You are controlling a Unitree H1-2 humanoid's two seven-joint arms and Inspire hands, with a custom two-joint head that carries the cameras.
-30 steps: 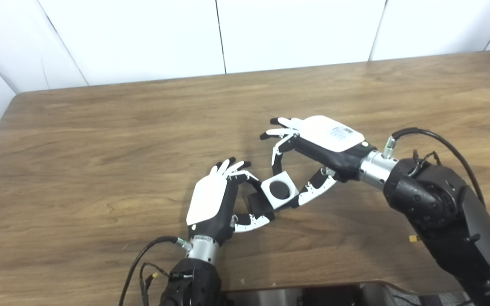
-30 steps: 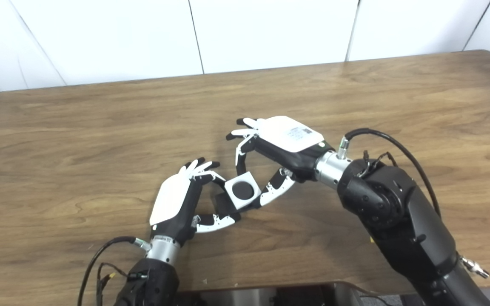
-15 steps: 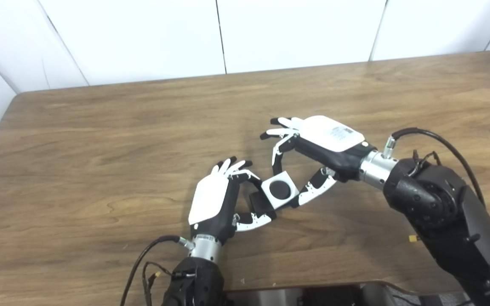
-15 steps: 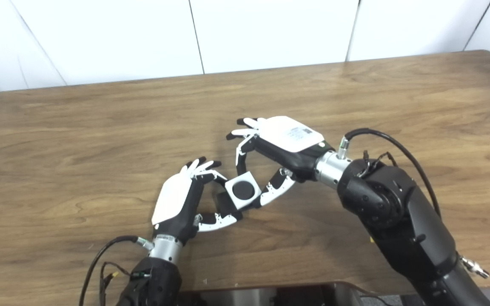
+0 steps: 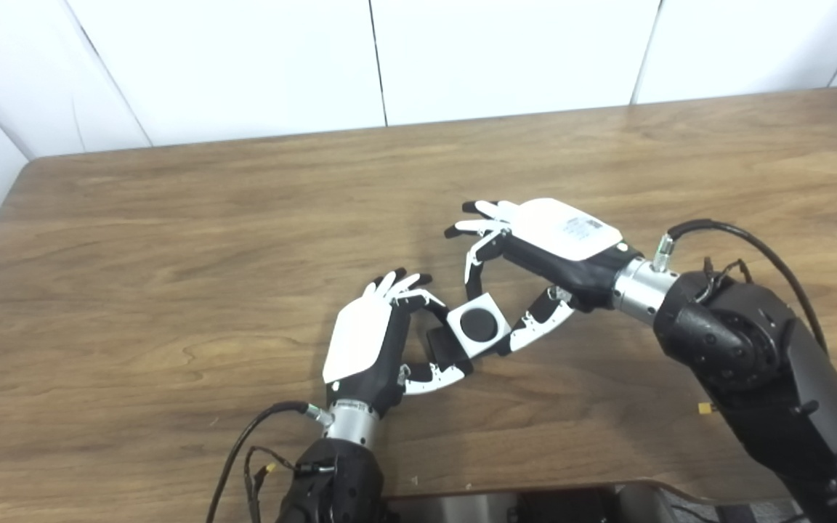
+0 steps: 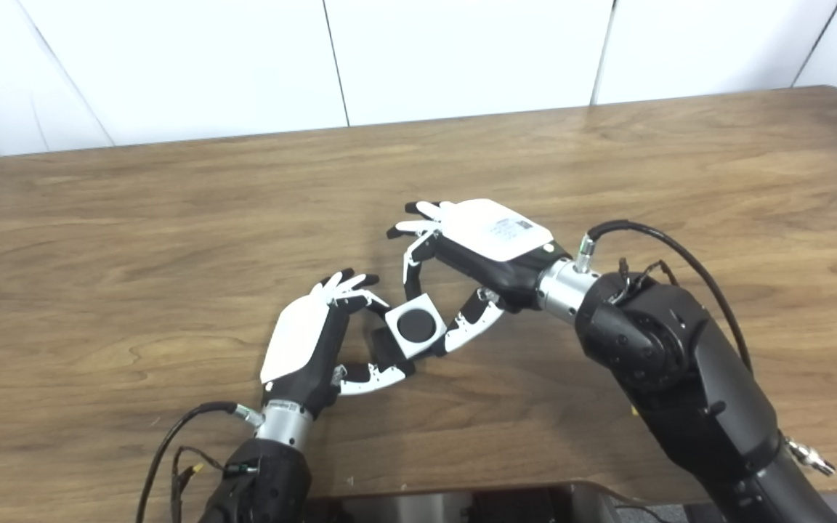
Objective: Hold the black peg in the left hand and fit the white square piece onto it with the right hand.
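The white square piece (image 5: 478,325) has a round hole that looks filled with the black end of the peg. My right hand (image 5: 535,250) pinches this piece between a fingertip at its top corner and the thumb (image 5: 535,327) at its lower right. The black peg's square base (image 5: 442,346) shows just left of the white piece. My left hand (image 5: 371,341) is shut on that base, fingers above and thumb (image 5: 429,378) below. Both hands meet near the middle of the wooden table (image 5: 244,218), low over its surface.
The table's front edge (image 5: 535,488) runs just below the arms, and a dark robot part (image 5: 535,505) sits under it. White wall panels (image 5: 462,51) stand behind the far edge. Cables hang from both wrists (image 5: 244,443).
The left hand and forearm have shifted slightly to the right, toward the white piece. The right hand and the white piece have hardly moved.
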